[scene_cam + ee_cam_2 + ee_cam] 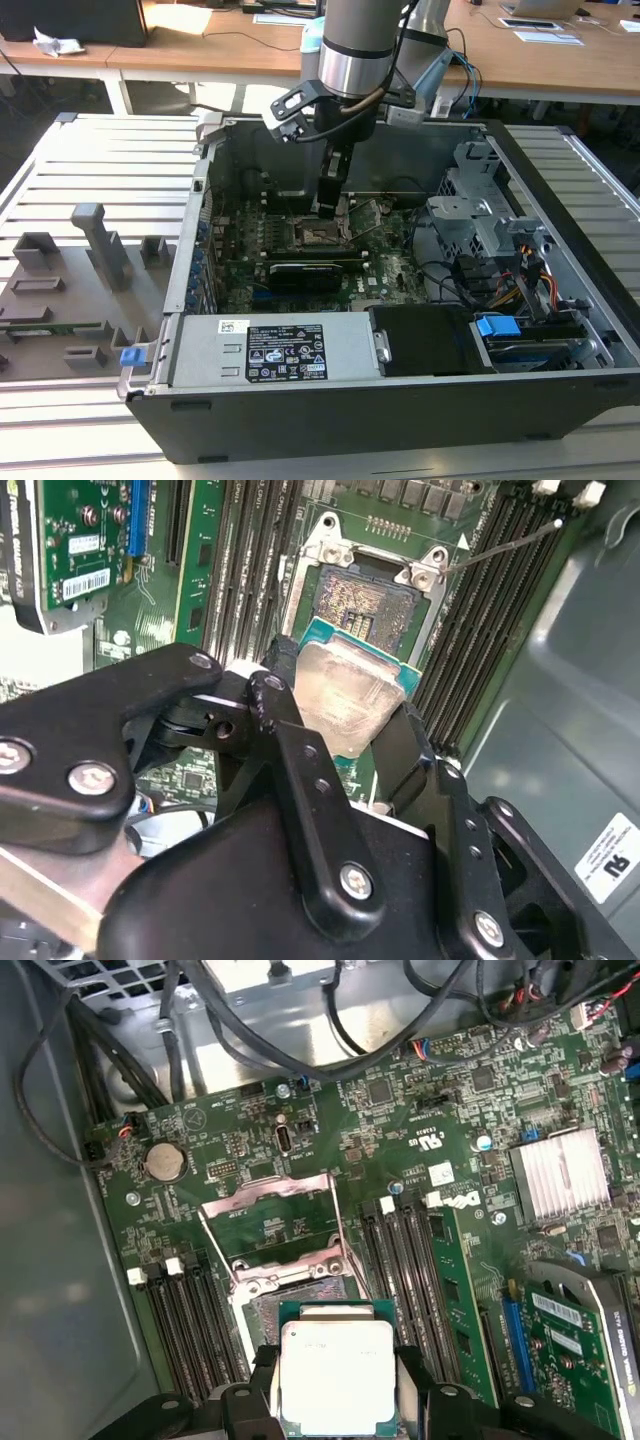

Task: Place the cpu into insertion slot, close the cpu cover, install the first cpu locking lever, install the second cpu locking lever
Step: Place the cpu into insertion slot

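Holding the cpu (335, 1375), hand (331, 205) hangs inside case (400, 420) on slatted table (100, 165).

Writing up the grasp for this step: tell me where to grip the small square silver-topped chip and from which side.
Grip the small square silver-topped chip by two opposite edges, coming from its top side. It is a flat plate, and its underside must stay free for the dark square socket. The black fingers hold it so.

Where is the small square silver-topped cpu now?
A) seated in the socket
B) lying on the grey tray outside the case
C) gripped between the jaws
C: the jaws of the black gripper clamp the small square silver-topped cpu by two edges; the dark square insertion slot lies bare.
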Robot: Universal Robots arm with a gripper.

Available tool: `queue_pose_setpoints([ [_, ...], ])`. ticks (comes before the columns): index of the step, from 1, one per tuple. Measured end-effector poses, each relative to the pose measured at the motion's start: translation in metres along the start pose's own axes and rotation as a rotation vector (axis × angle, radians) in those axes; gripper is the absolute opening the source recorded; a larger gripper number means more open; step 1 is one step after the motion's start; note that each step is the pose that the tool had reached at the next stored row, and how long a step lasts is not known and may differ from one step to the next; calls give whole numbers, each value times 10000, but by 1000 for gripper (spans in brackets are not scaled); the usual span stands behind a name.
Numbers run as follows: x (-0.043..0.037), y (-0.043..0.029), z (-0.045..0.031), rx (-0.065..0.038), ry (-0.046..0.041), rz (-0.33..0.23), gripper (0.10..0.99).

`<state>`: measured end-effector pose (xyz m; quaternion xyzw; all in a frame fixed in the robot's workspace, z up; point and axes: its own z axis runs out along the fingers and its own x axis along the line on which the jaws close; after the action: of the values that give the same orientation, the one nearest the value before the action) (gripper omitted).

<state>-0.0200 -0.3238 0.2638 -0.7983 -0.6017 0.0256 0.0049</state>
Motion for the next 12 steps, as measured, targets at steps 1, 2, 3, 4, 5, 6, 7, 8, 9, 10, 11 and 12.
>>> queue_pose_setpoints([
  [1,0,1,0,1,-3,84,541],
  [2,1,2,0,2,-10,241,541],
  [3,1,3,0,5,-18,400,541],
  [4,1,4,0,6,-24,552,541],
  [5,1,4,0,7,-28,638,541],
  [6,1,4,0,8,-32,725,541],
  [7,1,5,0,9,-37,820,541],
  [8,1,5,0,9,-37,843,541],
  [9,1,5,0,9,-37,846,541],
  [10,1,5,0,10,-37,847,541],
  [11,1,5,0,9,-37,847,541],
  [12,2,5,0,10,-37,847,541],
])
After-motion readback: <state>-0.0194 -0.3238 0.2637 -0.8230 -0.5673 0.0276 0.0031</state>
